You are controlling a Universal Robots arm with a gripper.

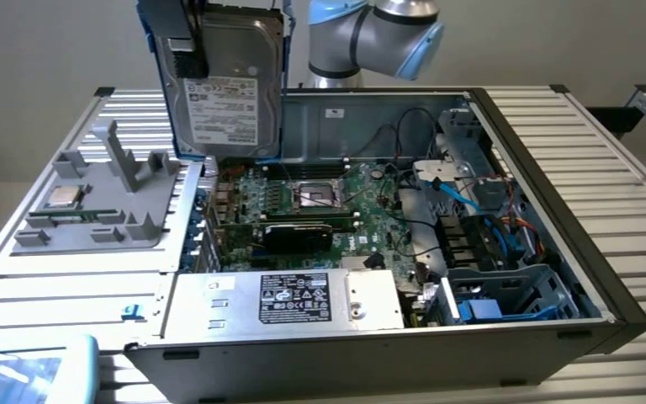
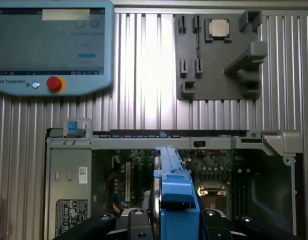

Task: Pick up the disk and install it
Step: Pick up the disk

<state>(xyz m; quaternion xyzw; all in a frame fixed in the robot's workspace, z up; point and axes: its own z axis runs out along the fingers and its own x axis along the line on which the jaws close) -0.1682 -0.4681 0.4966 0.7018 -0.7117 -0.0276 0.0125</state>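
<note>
Right now the gripper (image 2: 175, 224) is clamped on the disk (image 1: 219, 84), with a jaw on either side of its blue carrier frame. The disk hangs upright in the air, label facing the exterior camera, above the open computer case (image 1: 357, 353) toward the exterior view's left, over the motherboard (image 1: 385, 215). A grey fixture plate (image 1: 98, 202) with a CPU chip (image 1: 65, 196) lies just beside the case.

Disk (image 1: 219, 80): silver-grey hard drive, white printed label on lower half, blue plastic frame along sides. Stands upright on edge, label face toward exterior camera. Held aloft (nothing touching underside), above open computer case (image 1: 553, 210) toward exterior view's left. Wrist view: disk (image 2: 176, 200) edge-on, blue frame foremost.
</note>
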